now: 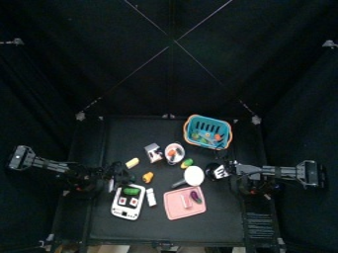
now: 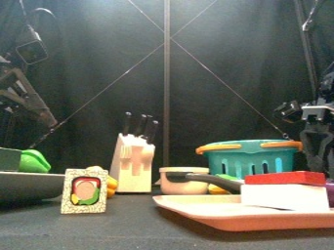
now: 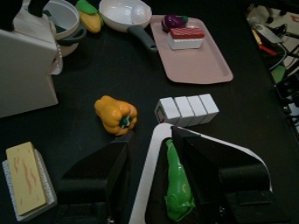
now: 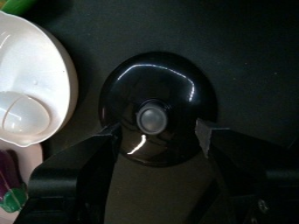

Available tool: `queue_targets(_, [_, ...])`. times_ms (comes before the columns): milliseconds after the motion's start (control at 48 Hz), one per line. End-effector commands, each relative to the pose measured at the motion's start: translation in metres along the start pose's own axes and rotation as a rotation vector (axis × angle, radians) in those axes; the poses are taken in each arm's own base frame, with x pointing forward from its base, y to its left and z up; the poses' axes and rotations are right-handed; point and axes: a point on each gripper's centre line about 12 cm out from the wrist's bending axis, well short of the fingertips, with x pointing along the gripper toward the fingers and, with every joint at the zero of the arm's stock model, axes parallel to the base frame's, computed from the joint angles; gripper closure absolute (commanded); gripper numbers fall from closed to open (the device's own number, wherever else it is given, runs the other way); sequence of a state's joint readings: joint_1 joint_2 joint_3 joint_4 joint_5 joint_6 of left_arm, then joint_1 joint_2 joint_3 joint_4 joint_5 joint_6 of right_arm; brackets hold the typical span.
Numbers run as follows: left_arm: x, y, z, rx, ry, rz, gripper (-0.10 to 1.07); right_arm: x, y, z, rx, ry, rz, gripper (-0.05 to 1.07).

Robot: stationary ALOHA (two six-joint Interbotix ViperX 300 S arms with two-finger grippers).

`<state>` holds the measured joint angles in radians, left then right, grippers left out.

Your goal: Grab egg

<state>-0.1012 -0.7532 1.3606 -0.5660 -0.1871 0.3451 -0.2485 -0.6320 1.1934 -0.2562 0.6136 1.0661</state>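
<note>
One smooth, fragile egg (image 4: 21,116) sits in the white bowl (image 4: 35,52), wanting gentle mid-body pinching from the spread right pincer (image 4: 158,144).

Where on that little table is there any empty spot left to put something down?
The back half of the table, behind the knife block and left of the teal basket, looks bare. The front is crowded: white bowl, pink tray, white-and-black device.

From above, the egg (image 1: 195,175) is too small to tell from its white bowl. At table height the pot's (image 2: 193,180) rim hides whatever lies inside.
</note>
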Motion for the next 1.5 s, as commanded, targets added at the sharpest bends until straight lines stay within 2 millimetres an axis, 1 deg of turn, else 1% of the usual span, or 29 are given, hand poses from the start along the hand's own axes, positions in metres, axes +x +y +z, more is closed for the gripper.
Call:
queue_targets(0, [0.001,0.0,0.004,-0.005,-0.015,0.004,0.19,-0.01,0.015,0.013,0.002,-0.032,0.042,0.05])
queue_targets(83, [0.001,0.0,0.004,-0.005,-0.015,0.004,0.19,-0.019,0.029,0.019,-0.022,-0.055,0.086,0.05])
queue_targets(188, [0.001,0.0,0.004,-0.005,-0.015,0.004,0.19,-0.029,0.061,0.024,-0.126,-0.09,0.172,0.05])
queue_targets(271, [0.001,0.0,0.004,-0.005,-0.015,0.004,0.19,-0.031,0.084,0.019,-0.249,-0.108,0.217,0.05])
queue_targets(312, [0.001,0.0,0.004,-0.005,-0.015,0.004,0.19,-0.03,0.092,0.016,-0.306,-0.114,0.226,0.05])
queue_targets(396, [0.001,0.0,0.004,-0.004,-0.015,0.003,0.19,-0.026,0.106,0.009,-0.427,-0.125,0.218,0.05])
queue_targets(458, [0.001,0.0,0.004,-0.005,-0.015,0.004,0.19,-0.021,0.112,0.004,-0.494,-0.128,0.204,0.05])
queue_targets(583, [0.001,0.0,0.004,-0.004,-0.015,0.003,0.19,-0.013,0.116,0.0,-0.556,-0.125,0.176,0.05])
queue_targets(854, [0.001,0.0,0.004,-0.005,-0.014,0.004,0.19,0.0,0.119,-0.006,-0.585,-0.093,0.149,0.05])
queue_targets(1042, [0.0,0.0,0.003,-0.004,-0.01,0.003,0.19,0.013,0.123,-0.009,-0.603,-0.066,0.121,0.05])
queue_targets(1479, [0.0,0.001,0.003,-0.005,-0.011,0.005,0.19,0.034,0.131,-0.009,-0.614,-0.03,0.069,0.05])
